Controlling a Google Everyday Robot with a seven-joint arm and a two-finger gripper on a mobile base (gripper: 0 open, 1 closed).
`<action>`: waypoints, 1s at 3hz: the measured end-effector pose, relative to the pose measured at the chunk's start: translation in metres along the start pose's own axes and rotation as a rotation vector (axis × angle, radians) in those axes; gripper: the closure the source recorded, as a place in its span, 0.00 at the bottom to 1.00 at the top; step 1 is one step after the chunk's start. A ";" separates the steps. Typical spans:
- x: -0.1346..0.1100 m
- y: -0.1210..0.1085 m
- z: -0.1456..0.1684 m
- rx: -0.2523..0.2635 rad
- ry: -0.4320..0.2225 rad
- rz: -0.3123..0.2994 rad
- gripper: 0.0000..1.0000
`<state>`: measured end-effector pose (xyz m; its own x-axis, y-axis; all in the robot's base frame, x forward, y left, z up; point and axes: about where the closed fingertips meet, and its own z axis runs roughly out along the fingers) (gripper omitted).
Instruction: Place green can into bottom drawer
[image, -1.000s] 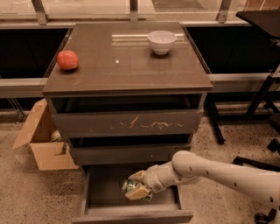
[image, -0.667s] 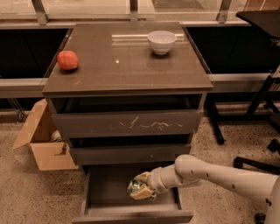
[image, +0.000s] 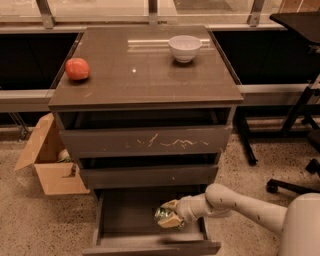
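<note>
The bottom drawer (image: 125, 220) of the dark cabinet is pulled open, its flat grey floor showing. My gripper (image: 168, 216) reaches into it from the right on a white arm and is shut on the green can (image: 163, 214). The can is mottled green and white and sits at the right side of the drawer, low over the floor. I cannot tell whether it touches the floor.
A red-orange fruit (image: 77, 69) and a white bowl (image: 185, 48) sit on the cabinet top. The scratched upper drawer (image: 145, 141) and the thin middle drawer (image: 150, 175) stand above. An open cardboard box (image: 47, 160) is at the left, a chair base (image: 295, 185) at the right.
My gripper and the can have shifted a little to the right inside the bottom drawer. Nothing else has moved.
</note>
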<state>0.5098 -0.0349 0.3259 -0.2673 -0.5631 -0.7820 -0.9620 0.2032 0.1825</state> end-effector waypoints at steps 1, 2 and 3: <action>0.033 -0.027 0.014 -0.006 -0.032 0.042 0.81; 0.055 -0.046 0.023 -0.005 -0.059 0.079 0.58; 0.066 -0.061 0.029 -0.003 -0.080 0.098 0.34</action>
<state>0.5522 -0.0614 0.2456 -0.3549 -0.4748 -0.8054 -0.9316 0.2519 0.2620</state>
